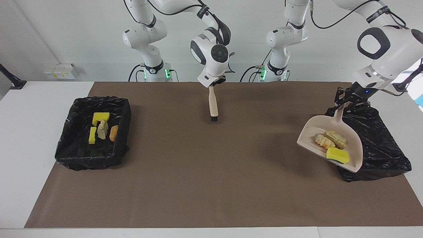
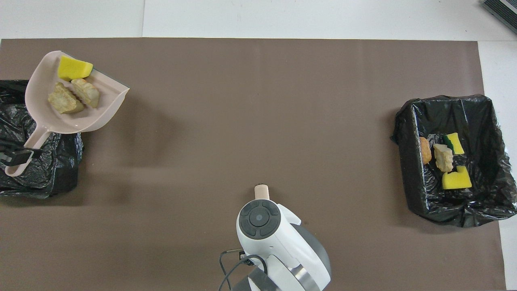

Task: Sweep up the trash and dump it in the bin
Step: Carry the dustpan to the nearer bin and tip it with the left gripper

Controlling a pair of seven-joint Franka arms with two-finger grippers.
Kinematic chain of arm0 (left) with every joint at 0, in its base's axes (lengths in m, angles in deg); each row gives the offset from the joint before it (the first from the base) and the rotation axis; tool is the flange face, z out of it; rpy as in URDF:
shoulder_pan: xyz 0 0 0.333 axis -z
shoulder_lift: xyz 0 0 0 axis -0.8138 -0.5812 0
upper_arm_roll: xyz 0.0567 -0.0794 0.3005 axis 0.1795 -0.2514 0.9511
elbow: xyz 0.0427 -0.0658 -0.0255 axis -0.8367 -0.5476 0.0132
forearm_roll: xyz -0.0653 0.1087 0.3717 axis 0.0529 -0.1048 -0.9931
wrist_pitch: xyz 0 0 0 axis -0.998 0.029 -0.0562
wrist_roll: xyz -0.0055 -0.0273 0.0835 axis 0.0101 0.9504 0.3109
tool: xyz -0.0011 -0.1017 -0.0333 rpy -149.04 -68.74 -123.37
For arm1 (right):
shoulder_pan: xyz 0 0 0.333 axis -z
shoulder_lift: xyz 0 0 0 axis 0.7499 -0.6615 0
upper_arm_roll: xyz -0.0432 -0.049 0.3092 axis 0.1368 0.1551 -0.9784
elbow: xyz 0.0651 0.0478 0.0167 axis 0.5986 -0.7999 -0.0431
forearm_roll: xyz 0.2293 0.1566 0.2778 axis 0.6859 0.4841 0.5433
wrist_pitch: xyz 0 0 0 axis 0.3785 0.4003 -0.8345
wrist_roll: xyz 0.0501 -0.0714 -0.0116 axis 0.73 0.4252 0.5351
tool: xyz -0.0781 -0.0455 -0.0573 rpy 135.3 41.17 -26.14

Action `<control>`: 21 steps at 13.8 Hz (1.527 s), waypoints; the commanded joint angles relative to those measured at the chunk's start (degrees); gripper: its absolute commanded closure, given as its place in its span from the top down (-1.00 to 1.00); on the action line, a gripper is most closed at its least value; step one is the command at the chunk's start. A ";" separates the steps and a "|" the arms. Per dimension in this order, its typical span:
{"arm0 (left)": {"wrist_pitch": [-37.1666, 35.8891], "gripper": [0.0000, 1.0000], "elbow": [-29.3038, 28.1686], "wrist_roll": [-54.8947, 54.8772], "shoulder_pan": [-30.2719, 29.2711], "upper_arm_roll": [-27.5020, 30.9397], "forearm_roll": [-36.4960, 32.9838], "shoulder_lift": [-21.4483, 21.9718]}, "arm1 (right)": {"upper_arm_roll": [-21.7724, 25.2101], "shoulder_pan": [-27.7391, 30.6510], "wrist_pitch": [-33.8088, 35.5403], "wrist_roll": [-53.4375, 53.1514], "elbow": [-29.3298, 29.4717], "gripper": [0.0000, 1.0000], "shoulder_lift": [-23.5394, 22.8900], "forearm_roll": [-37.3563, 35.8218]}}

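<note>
My left gripper (image 1: pixel 347 99) (image 2: pixel 16 155) is shut on the handle of the beige dustpan (image 1: pixel 314 132) (image 2: pixel 105 109). It holds the pan tilted in the air, over the edge of a black-bagged bin (image 1: pixel 380 148) (image 2: pixel 40 169) at the left arm's end. The pan carries trash: a yellow sponge chunk (image 1: pixel 337 154) (image 2: pixel 74 68) and two tan lumps (image 1: pixel 335 138) (image 2: pixel 64 101). My right gripper (image 1: pixel 213 84) is shut on a wooden brush (image 1: pixel 213 104) (image 2: pixel 261 192), which hangs bristles down over the mat's middle. A second black-bagged bin (image 1: pixel 76 152) (image 2: pixel 408 161) holds several scraps (image 1: pixel 100 117) (image 2: pixel 456 178).
A brown mat (image 1: pixel 211 181) (image 2: pixel 258 121) covers most of the white table. A small white box (image 1: pixel 59 71) and a dark stand (image 1: pixel 10 79) sit off the mat at the right arm's end, near the robots.
</note>
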 commanded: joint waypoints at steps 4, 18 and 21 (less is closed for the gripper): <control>-9.86 -1.00 10.24 -8.20 -8.80 -0.53 -15.10 -4.66 | -0.25 0.58 -3.56 0.00 -2.27 -1.00 1.76 2.10; -0.73 -1.00 10.86 -35.02 -12.76 -1.14 -41.22 -6.50 | -0.25 0.41 -6.79 1.14 -4.37 -1.00 1.76 2.19; 0.25 -1.00 10.86 -35.12 -9.61 -1.14 -46.57 -7.20 | -0.25 -2.05 -9.70 0.70 -5.17 -1.00 -0.17 2.45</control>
